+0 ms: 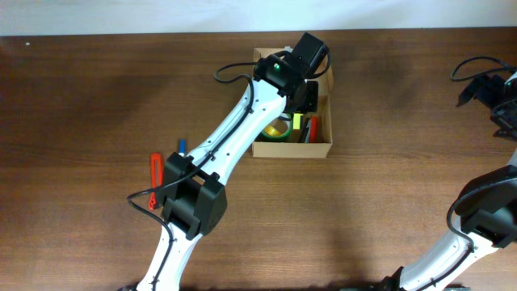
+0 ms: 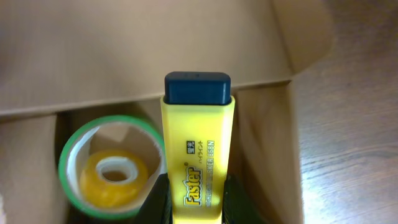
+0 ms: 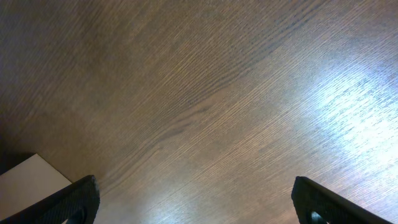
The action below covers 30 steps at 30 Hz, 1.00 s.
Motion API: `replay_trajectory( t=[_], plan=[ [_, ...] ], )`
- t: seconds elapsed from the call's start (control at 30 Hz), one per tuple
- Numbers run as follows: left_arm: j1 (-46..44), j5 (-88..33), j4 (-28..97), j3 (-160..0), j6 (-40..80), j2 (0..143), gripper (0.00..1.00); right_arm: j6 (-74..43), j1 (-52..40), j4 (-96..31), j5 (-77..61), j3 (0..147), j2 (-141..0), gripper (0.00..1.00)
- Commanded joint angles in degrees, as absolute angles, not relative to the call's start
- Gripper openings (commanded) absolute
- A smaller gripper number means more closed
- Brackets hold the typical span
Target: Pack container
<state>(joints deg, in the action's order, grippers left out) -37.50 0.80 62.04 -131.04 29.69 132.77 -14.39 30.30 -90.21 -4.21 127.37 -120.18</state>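
The tan cardboard container stands open at the table's upper middle. My left gripper is over it, shut on a yellow highlighter with a dark blue cap, held above the box interior. A green-rimmed tape roll with a yellow roll inside it lies in the box to the left of the highlighter; it also shows in the overhead view. A red pen lies in the box. My right gripper is open and empty over bare wood, at the far right.
A red pen and a blue pen lie on the table left of the left arm. A white corner shows at the lower left of the right wrist view. The table is dark brown wood.
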Motion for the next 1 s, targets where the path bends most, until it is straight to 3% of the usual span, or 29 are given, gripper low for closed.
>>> replay_trajectory(
  t=[0.0, 0.97],
  plan=[
    [-39.2, 2.3, 60.9, -131.7, 29.8, 134.1, 0.02, -14.4, 30.3, -90.4, -4.6, 126.9, -119.6, 0.99],
    [-40.3, -4.9, 62.6, -131.7, 32.6, 138.7, 0.02, -14.4, 30.3, -90.4, -4.6, 126.9, -119.6, 0.99]
  ],
)
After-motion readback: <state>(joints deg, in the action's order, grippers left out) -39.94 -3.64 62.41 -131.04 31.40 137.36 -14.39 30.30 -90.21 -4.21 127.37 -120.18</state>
